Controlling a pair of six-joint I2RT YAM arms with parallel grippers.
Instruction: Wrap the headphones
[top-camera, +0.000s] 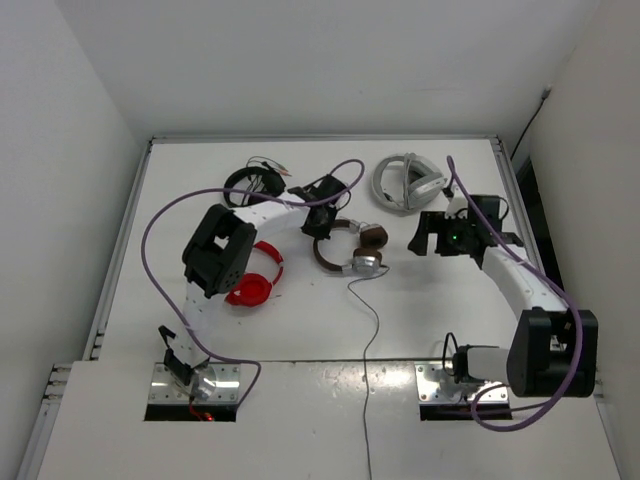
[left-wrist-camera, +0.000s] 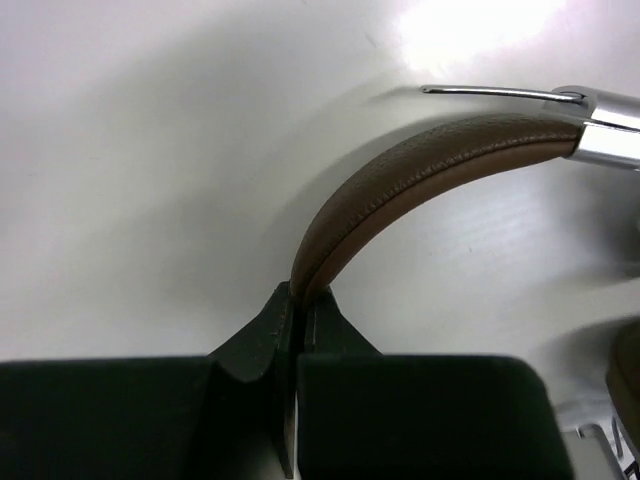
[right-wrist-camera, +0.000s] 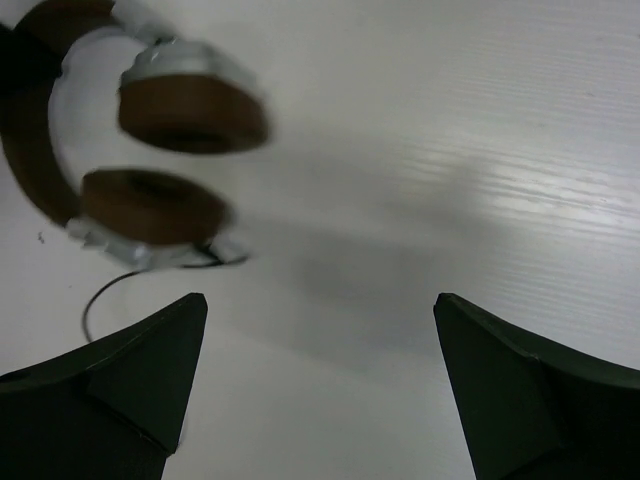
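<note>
The headphones (top-camera: 350, 250), with brown headband, brown pads and silver shells, lie in the middle of the table. Their thin black cable (top-camera: 368, 340) runs toward the near edge. My left gripper (top-camera: 322, 228) is shut on the headband; the left wrist view shows the jaws (left-wrist-camera: 298, 295) pinching the brown band (left-wrist-camera: 420, 165). My right gripper (top-camera: 420, 238) is open and empty, just right of the ear cups. In the right wrist view the headphones (right-wrist-camera: 150, 170) lie ahead and left of the open gripper (right-wrist-camera: 320, 300), with a bit of cable (right-wrist-camera: 95, 300) near the left finger.
Red headphones (top-camera: 255, 280) lie under the left arm. Black headphones (top-camera: 252, 183) are at the back left, white-grey headphones (top-camera: 408, 182) at the back right. White walls enclose the table on three sides.
</note>
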